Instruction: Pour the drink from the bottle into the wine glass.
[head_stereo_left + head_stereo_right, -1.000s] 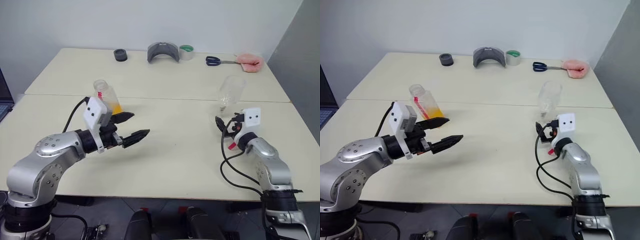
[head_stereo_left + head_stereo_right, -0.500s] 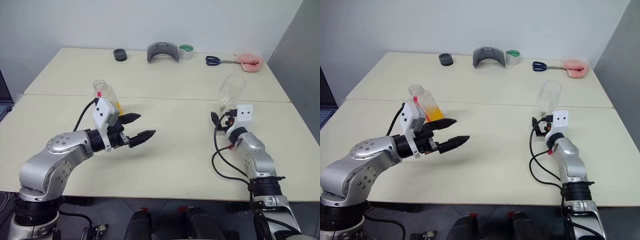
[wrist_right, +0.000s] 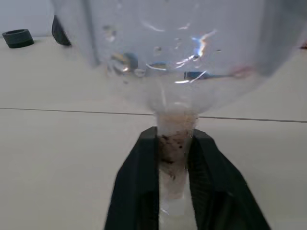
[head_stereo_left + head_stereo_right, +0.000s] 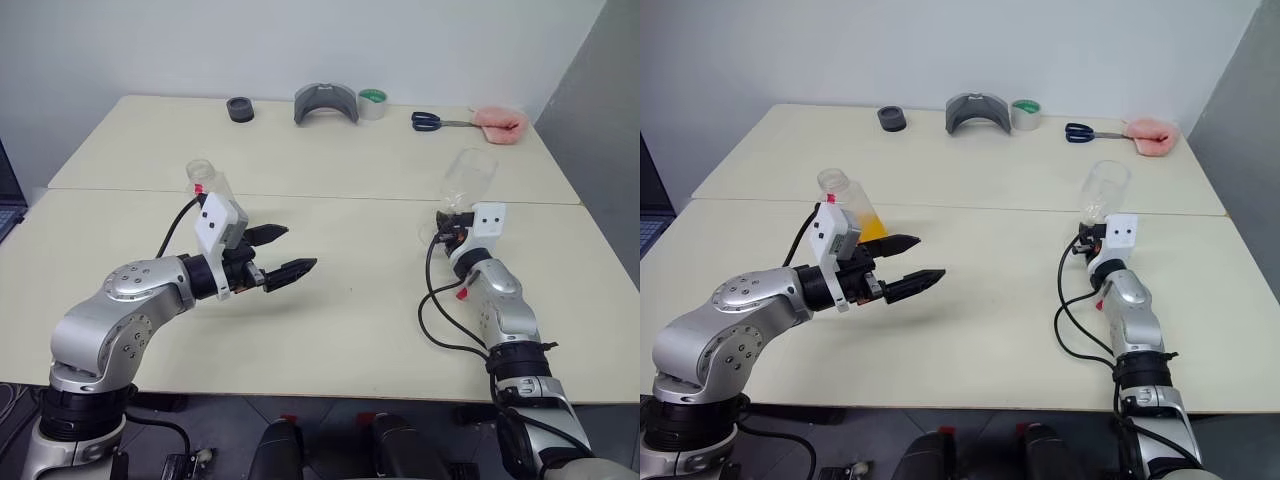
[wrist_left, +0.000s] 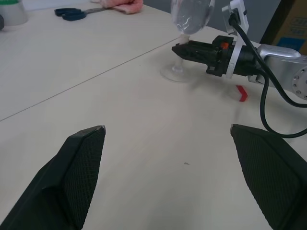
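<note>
The wine glass (image 4: 467, 180) stands upright at the table's right side, clear and without liquid in its bowl. My right gripper (image 3: 175, 136) is shut on its thin stem (image 5: 182, 45), one finger on each side just under the bowl. The bottle (image 4: 838, 190) sits at the left, open-necked with a red mark, and holds the orange drink (image 4: 872, 226) low inside. My left wrist partly hides it. My left gripper (image 4: 297, 249) hovers open over the table, just right of the bottle and in front of it, with nothing between its fingers.
Along the far edge lie a black ring (image 4: 240, 108), a grey curved piece (image 4: 326, 103), a tape roll (image 4: 372, 103), scissors (image 4: 432, 122) and a pink cloth (image 4: 498, 122). A small red piece (image 5: 242, 93) lies beside my right arm. A seam (image 4: 350, 198) joins two tables.
My right gripper moved forward to the wine glass and shut on its stem. My left gripper stayed open in about the same place.
</note>
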Available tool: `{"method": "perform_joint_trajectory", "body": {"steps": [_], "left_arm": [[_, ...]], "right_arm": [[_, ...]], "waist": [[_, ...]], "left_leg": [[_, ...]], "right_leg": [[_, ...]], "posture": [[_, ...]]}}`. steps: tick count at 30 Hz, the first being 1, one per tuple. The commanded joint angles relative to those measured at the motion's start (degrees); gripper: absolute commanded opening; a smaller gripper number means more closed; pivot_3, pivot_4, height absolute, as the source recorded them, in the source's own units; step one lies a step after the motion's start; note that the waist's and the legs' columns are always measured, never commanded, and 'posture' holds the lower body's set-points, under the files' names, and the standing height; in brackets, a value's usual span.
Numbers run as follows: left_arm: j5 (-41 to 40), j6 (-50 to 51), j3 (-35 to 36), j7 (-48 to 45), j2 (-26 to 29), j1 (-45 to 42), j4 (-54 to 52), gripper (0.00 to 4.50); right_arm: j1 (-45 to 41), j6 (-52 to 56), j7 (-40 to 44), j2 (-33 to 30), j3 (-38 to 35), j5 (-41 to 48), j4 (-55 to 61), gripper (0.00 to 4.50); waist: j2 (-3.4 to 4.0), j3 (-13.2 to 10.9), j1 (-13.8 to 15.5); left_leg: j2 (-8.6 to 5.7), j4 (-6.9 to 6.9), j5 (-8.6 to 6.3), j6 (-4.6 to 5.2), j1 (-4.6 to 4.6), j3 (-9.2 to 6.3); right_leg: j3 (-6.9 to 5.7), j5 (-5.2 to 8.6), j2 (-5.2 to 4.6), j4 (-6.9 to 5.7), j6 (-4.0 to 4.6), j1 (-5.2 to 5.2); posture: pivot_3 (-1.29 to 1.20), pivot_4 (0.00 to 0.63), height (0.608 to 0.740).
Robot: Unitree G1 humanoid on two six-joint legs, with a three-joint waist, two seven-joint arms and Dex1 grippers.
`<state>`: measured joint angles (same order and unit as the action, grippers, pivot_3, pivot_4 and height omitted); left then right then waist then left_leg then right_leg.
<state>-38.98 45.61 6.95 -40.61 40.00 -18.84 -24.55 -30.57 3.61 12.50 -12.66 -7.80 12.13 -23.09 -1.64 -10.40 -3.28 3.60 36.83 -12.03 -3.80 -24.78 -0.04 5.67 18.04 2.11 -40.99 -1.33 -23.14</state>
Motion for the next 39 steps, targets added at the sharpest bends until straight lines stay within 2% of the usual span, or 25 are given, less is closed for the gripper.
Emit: {"method": "perform_joint_trajectory", "body": {"steps": [1, 6, 11, 15, 21, 26, 27, 29, 34, 37, 38, 39], "left_arm": [[0.0, -1.8, 1.7, 0.5, -0.2, 1.0, -2.4, 4.5], [0.5, -3.4, 7.0, 4.3, 0.0, 4.3, -4.6, 4.5], [-1.6, -2.4, 18.9, 5.8, 0.1, 18.8, -10.7, 4.5], [-2.3, -3.1, 24.8, 6.4, -1.0, 29.0, -15.1, 4.5], [-3.2, -4.3, 27.9, 10.0, -5.5, 36.8, -20.5, 4.5], [-3.5, -4.9, 27.5, 11.8, -6.6, 37.7, -21.5, 4.5], [-3.6, -4.9, 27.4, 12.0, -6.4, 37.4, -21.2, 4.5], [-3.6, -5.0, 27.2, 12.1, -6.1, 36.9, -20.8, 4.5], [-2.8, -5.4, 25.1, 10.9, -4.8, 34.4, -17.8, 4.5], [-1.6, -6.5, 24.2, 9.8, -3.9, 32.9, -14.9, 4.5], [-1.0, -7.1, 24.1, 9.9, -3.7, 31.8, -13.4, 4.5], [-0.1, -7.8, 23.9, 10.3, -3.6, 30.9, -12.0, 4.5]], "right_arm": [[-1.3, -2.3, 1.9, -0.5, 1.6, -1.8, 1.4, 0.12], [-6.4, -2.7, 5.9, 2.7, 7.0, -4.0, -0.3, 0.12], [-15.3, -7.6, 11.5, 10.6, 12.2, -5.8, -11.9, 0.12], [-19.8, -12.2, 13.5, 14.3, 12.4, -6.4, -22.8, 0.12], [-24.9, -17.7, 13.5, 16.2, 11.5, -7.5, -35.2, 0.12], [-27.1, -19.3, 13.6, 16.8, 10.0, -7.1, -40.2, 0.12], [-27.2, -19.8, 14.0, 16.8, 9.9, -7.1, -40.5, 0.83], [-27.3, -20.3, 14.5, 16.8, 9.8, -7.2, -40.9, 1.37], [-24.4, -21.2, 18.4, 16.1, 9.0, -6.0, -38.7, 3.15], [-19.8, -21.0, 21.9, 13.9, 9.5, -5.8, -33.4, 4.23], [-16.7, -19.5, 25.1, 12.6, 9.7, -4.6, -28.5, 4.49], [-13.4, -17.5, 27.8, 11.3, 10.0, -3.4, -23.0, 4.49]], "waist": [[0.0, 0.0, 0.0], [0.02, 0.0, -0.8], [0.03, 0.0, -2.5], [-0.04, 0.0, -1.3], [-0.08, 0.0, -0.7], [-0.08, 0.0, -0.8], [-0.08, 0.0, -1.0], [-0.08, 0.0, -1.2], [-0.09, 0.0, -1.4], [-0.09, 0.0, -1.4], [-0.1, 0.0, -1.1], [-0.09, 0.0, -1.0]], "left_leg": [[0.0, 0.0, 0.0, 0.0, 0.0, 0.0], [0.04, -0.01, 0.0, 0.0, 0.01, -0.01], [0.12, -0.06, 0.0, 0.0, 0.08, 0.03], [0.04, -0.13, 0.0, -0.01, 0.04, -0.12], [-0.06, -0.03, -0.01, 0.01, 0.0, 0.01], [0.05, -0.04, -0.01, 0.0, 0.04, -0.13], [0.05, -0.05, -0.01, 0.0, 0.06, -0.14], [0.05, -0.06, -0.01, 0.0, 0.08, -0.12], [0.0, -0.06, -0.01, 0.0, 0.08, -0.08], [0.0, -0.06, -0.01, 0.0, 0.08, -0.08], [-0.02, -0.07, -0.01, 0.0, 0.07, -0.08], [-0.04, -0.08, -0.01, 0.0, 0.06, -0.12]], "right_leg": [[0.0, 0.0, 0.0, 0.0, 0.0, 0.0], [0.01, 0.0, 0.02, -0.06, 0.01, -0.04], [0.1, 0.0, 0.04, -0.1, 0.02, -0.07], [-0.1, 0.07, -0.08, -0.02, 0.15, -0.02], [-0.09, 0.04, -0.36, 0.05, 0.08, 0.04], [-0.15, 0.06, -0.19, -0.03, 0.12, 0.01], [-0.15, 0.07, -0.17, -0.07, 0.14, 0.01], [-0.13, 0.07, -0.16, -0.09, 0.15, 0.01], [-0.14, 0.07, -0.14, -0.08, 0.14, 0.02], [-0.13, 0.07, -0.12, -0.08, 0.14, 0.03], [-0.14, 0.07, -0.13, -0.07, 0.14, 0.03], [-0.17, 0.07, -0.14, -0.06, 0.14, 0.05]], "posture": [[0.0, 0.15, 0.74], [0.0, 0.15, 0.74], [0.0, 0.15, 0.74], [0.0, 0.15, 0.74], [0.0, 0.15, 0.74], [0.0, 0.15, 0.74], [0.0, 0.15, 0.74], [0.0, 0.15, 0.74], [0.0, 0.15, 0.74], [0.0, 0.15, 0.74], [0.0, 0.15, 0.74], [0.0, 0.15, 0.74]]}}
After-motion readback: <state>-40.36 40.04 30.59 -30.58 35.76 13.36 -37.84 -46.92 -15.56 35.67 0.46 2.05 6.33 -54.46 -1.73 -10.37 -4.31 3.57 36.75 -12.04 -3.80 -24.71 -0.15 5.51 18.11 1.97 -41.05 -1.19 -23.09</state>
